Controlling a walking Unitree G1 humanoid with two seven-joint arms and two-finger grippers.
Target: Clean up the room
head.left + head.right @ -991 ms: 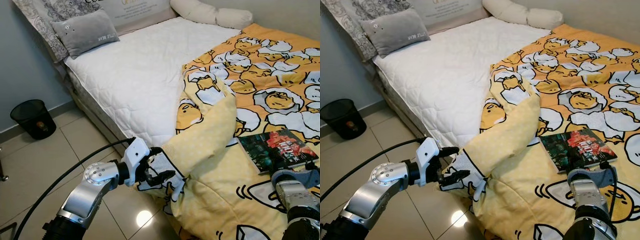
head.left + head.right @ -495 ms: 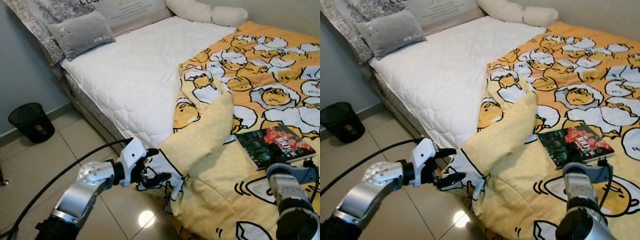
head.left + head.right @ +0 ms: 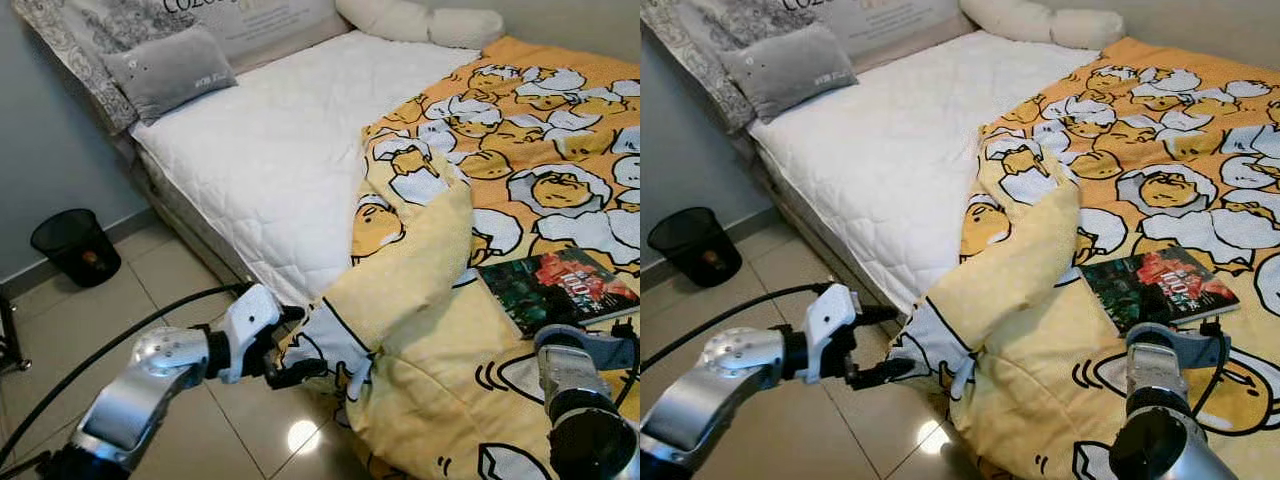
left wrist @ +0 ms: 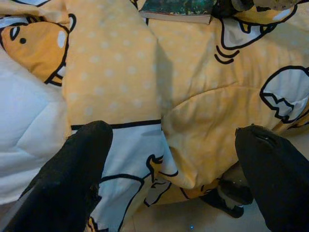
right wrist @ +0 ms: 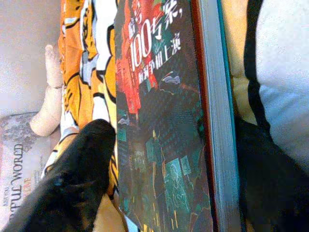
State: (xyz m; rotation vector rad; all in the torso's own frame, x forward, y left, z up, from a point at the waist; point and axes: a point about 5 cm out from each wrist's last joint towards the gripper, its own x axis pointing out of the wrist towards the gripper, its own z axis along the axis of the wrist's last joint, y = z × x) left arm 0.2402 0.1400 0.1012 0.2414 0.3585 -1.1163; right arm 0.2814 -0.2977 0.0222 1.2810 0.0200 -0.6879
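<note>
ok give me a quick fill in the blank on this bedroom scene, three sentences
The dark paperback book lies on the yellow cartoon-print ____. The black mesh wastebasket stands on the tiled ____. The grey rectangular cushion rests on the white quilted ____.

Missing words: duvet; floor; mattress

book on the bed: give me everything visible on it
The book is a softcover with a glossy dark green and red illustrated cover, bearing "100" and other characters in white; its pale page edges show in the right wrist view. It lies flat and closed, cover up, on the yellow egg-print duvet, near the bed's foot edge, slightly skewed. The right end effector sits at its near edge with its black fingers spread to either side of the book. Whether they touch it cannot be told.
</note>
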